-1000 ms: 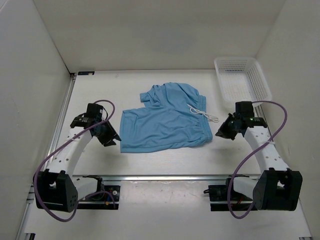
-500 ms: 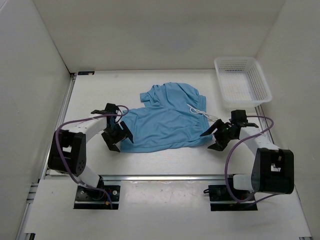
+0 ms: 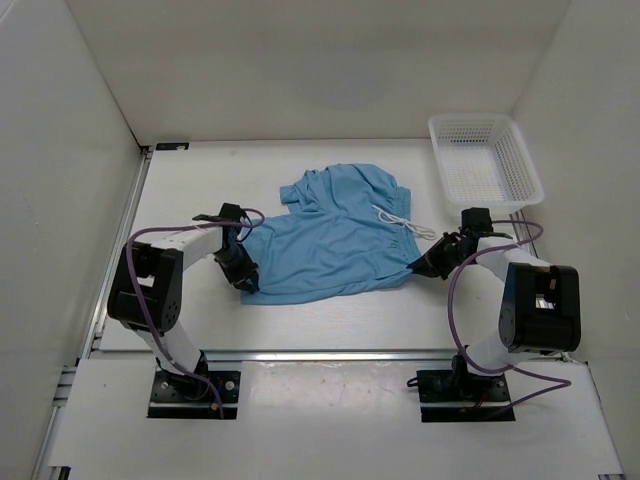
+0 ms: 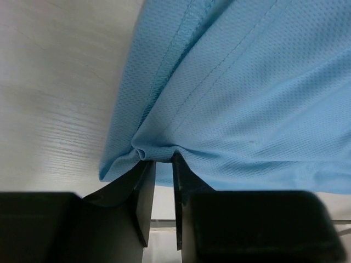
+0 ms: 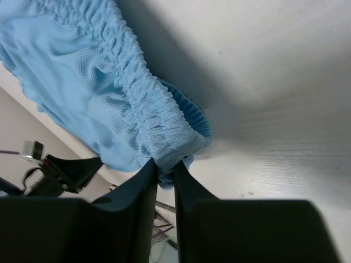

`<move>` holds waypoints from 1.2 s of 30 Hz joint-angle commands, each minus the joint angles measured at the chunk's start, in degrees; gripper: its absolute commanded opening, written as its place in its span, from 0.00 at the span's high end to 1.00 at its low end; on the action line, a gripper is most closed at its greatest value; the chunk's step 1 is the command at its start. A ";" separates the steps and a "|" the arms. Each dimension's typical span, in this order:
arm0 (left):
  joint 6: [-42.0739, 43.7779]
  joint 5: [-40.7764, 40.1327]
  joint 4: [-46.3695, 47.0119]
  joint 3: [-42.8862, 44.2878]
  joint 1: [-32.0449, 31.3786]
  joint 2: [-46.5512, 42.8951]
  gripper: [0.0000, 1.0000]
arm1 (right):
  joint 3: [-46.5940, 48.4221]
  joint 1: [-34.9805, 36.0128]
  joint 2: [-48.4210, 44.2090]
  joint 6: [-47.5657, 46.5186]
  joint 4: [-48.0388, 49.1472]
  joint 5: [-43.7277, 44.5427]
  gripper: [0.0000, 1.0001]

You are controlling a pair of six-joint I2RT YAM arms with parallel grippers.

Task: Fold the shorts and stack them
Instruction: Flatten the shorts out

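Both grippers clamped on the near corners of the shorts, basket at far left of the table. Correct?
Not quite: the basket sits at the far right of the table, as the top view shows. The rest holds: the left gripper and right gripper are each clamped on a near corner of the shorts.

We see the shorts (image 4: pixel 247 82) as matt light blue cloth with a fine mesh knit; the waistband (image 5: pixel 148 109) is gathered and rough. The table (image 4: pixel 49 82) looks like pale, matt wood grain. The basket (image 3: pixel 527 165) is white plastic mesh. The fingers (image 4: pixel 143 203) are black and matt.
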 commanded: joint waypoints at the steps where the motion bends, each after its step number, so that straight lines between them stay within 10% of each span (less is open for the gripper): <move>1: 0.24 -1.55 0.56 2.04 -0.09 0.10 0.69 | 2.48 -0.20 -0.12 -1.05 0.86 0.31 0.86; 8: 0.77 -2.17 0.56 2.57 -0.09 0.10 0.90 | 3.10 -0.20 -0.12 -2.29 -0.99 1.37 0.96; 17: 4.54 -6.82 -8.83 14.41 3.33 -6.93 0.90 | 13.71 -0.20 -0.13 -4.13 -5.29 4.62 1.00; 28: 10.43 -6.66 -23.70 90.35 13.27 9.15 0.90 | 76.73 4.63 19.04 -7.64 -16.90 1.72 1.00; 31: 9.91 -7.17 -20.90 82.88 13.98 1.18 0.90 | 78.69 6.03 16.24 -11.24 -16.28 2.41 1.00; 36: 9.38 -6.65 -12.20 52.37 12.66 -19.53 0.90 | 52.37 8.85 2.28 -15.12 -11.30 8.22 1.00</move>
